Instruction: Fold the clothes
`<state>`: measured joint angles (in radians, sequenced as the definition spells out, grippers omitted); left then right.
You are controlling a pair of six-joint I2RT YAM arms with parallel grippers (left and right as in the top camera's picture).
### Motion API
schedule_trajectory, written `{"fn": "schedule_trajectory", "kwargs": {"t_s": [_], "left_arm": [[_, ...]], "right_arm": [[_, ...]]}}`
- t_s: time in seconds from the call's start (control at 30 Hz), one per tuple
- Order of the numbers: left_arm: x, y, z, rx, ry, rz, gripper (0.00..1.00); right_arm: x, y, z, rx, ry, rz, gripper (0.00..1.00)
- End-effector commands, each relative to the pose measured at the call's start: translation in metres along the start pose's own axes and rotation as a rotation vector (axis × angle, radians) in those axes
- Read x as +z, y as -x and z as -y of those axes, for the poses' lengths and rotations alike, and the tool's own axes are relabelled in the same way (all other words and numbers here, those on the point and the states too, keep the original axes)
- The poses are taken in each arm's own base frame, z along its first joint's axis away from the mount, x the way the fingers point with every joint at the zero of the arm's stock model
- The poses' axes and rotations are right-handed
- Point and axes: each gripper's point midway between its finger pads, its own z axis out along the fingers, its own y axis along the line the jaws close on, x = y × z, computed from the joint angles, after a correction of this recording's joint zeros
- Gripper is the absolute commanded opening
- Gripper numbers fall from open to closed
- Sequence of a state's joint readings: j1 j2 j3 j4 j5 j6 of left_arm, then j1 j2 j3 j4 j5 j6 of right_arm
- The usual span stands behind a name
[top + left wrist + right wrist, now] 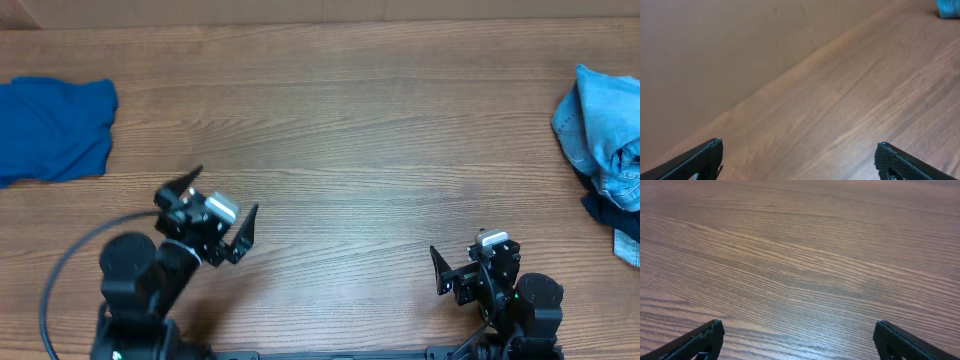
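A deep-blue shirt [52, 130] lies bunched flat at the table's far left edge. A heap of light-blue clothes [605, 130] sits at the far right edge; a corner of this heap [948, 8] shows at the top right of the left wrist view. My left gripper [228, 190] hovers near the front left, open, its fingers spread wide over bare wood [799, 145], and it holds nothing. My right gripper [470, 252] stands at the front right, also open and empty [799, 324]. Both are well apart from the clothes.
The wooden table [340, 150] runs the full width of the view, with its back edge along the top. A black cable [60, 270] loops beside the left arm's base. A darker garment [600, 210] peeks out under the right heap.
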<state>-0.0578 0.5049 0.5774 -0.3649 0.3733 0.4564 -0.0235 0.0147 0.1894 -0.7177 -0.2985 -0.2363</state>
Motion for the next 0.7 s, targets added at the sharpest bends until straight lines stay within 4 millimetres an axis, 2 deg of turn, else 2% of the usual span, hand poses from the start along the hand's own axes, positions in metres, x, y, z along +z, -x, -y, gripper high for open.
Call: {"fn": "schedule_trajectory", "kwargs": {"t_s": [0.0,0.27,0.6,0.67], "left_arm": [[-0.005,-0.028,0.018,0.013,-0.010,0.011,1.00],[-0.003,-0.073,0.040,-0.006,-0.002,0.028,1.00],[0.001,-0.095,0.048,0.016,0.026,0.077,1.00],[0.002,-0.095,0.047,0.015,0.029,0.083,1.00]], "right_arm": [[0.000,0.000,0.001,-0.004,-0.005,0.009,1.00],[0.000,0.000,0.001,-0.004,-0.005,0.009,1.00],[0.000,0.000,0.001,-0.004,-0.005,0.009,1.00],[0.000,0.000,0.001,-0.004,-0.005,0.009,1.00]]}}
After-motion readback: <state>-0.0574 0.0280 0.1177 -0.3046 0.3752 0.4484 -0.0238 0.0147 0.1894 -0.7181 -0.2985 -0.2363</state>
